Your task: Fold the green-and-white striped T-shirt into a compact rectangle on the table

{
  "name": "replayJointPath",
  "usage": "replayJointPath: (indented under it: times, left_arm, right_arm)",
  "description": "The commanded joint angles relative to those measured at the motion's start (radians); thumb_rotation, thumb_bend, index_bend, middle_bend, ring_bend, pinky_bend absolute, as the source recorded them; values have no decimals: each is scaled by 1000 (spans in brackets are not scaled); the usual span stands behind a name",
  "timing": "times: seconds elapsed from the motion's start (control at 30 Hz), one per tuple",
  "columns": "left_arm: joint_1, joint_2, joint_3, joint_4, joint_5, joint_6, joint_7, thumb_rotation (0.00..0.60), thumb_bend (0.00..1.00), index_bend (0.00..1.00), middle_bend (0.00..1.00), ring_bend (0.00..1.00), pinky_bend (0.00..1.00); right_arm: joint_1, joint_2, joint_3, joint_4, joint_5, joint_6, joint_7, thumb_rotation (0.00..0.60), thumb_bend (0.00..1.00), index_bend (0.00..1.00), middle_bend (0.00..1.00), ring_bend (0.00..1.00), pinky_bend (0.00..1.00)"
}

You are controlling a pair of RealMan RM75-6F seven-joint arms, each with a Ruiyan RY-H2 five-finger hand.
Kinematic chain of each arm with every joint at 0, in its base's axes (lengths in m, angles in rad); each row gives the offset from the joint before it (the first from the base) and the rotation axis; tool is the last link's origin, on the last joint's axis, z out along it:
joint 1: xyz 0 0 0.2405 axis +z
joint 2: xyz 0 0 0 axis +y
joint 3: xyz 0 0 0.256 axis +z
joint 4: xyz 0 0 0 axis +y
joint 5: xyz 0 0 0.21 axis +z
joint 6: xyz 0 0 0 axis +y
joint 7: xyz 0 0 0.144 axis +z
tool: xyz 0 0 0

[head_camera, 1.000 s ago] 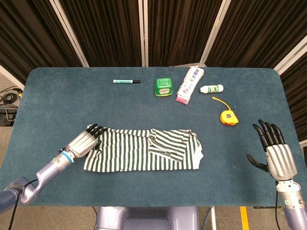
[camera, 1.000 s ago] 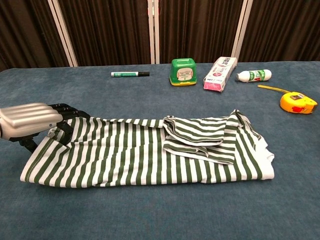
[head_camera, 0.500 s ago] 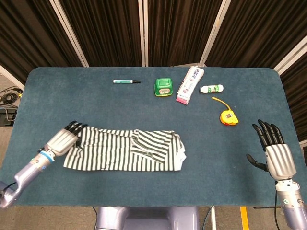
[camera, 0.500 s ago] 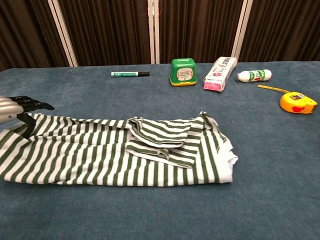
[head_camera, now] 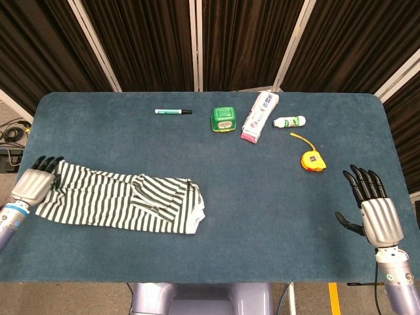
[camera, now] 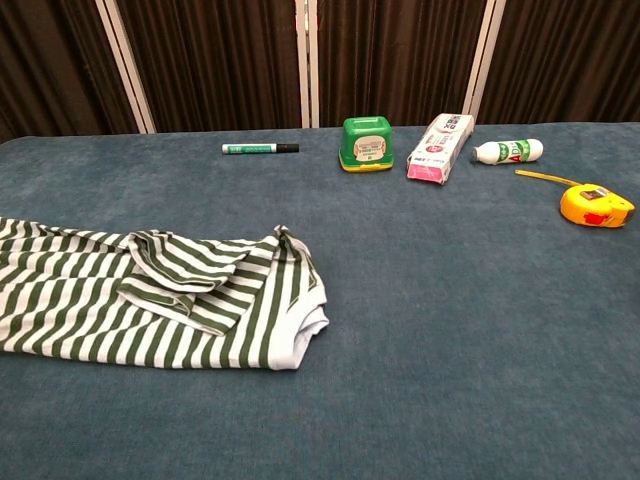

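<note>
Your left robot hand (head_camera: 31, 184) grips the end of the striped shirt (head_camera: 118, 203) stretching away beside it on the worktop (head_camera: 262, 216), so lift gently and fold flat, while your right robot hand (head_camera: 375, 213) waits spread, holding nothing.

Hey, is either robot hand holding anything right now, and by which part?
The left hand holds the green-and-white striped T-shirt by its far-left edge; the exact finger grip is hidden. The right hand holds nothing, fingers spread.

Head view high, looking down, chest view low and nearer, sharing tabletop (head_camera: 262, 197)
</note>
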Motion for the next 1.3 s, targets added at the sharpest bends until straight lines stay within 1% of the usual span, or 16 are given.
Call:
replayJointPath:
  times: [0.03,0.17,0.3,0.37,0.43,0.53,0.7,0.73,0.8,1.0,1.17,1.3]
  left_arm:
    - [11,-24,-18,36,3,47,-70,600,458,835,0,0,0]
    - [4,-29,-29,13,36,162,-114,600,458,836,0,0,0]
    - [-14,-26,-41,-45,75,279,-111,600,458,836,0,0,0]
    - [-30,-24,-52,-93,89,318,-96,600,458,836,0,0,0]
    - [-48,-22,-59,-136,100,329,-72,600,457,836,0,0,0]
    - [-96,-34,-61,-217,132,317,-20,600,457,836,0,0,0]
    - [-131,-57,-75,-297,134,282,45,600,457,838,0,0,0]
    - [-139,-68,-79,-313,135,273,58,600,457,838,0,0,0]
    - [-181,-121,-87,-354,154,240,107,600,457,838,0,0,0]
    - [-228,-193,-104,-379,148,172,192,600,456,838,0,0,0]
    - [-260,-248,-118,-383,144,136,230,600,456,838,0,0,0]
    - [-272,-269,-127,-382,134,118,253,600,456,837,0,0,0]
  right_arm:
    - [-1,0,0,-1,0,1,-2,600,118,48,0,0,0]
    - [-1,0,0,-2,0,0,-3,600,118,48,0,0,0]
    - [-2,0,1,-2,1,2,-4,600,118,48,0,0,0]
    - [-3,2,3,-3,1,3,-1,600,118,48,0,0,0]
    - [-3,3,4,-3,2,4,1,600,118,48,0,0,0]
    - [-4,6,5,-4,2,6,9,600,118,48,0,0,0]
    - [-5,9,7,-3,5,6,13,600,118,49,0,0,0]
    - [-5,9,8,-2,7,6,14,600,118,50,0,0,0]
    - [-6,10,11,1,16,2,19,600,118,50,0,0,0]
    - [-5,11,12,5,18,-4,23,600,119,50,0,0,0]
    - [-7,13,16,5,23,-1,30,600,118,50,0,0,0]
    - [-7,15,17,6,25,-3,34,600,118,50,0,0,0]
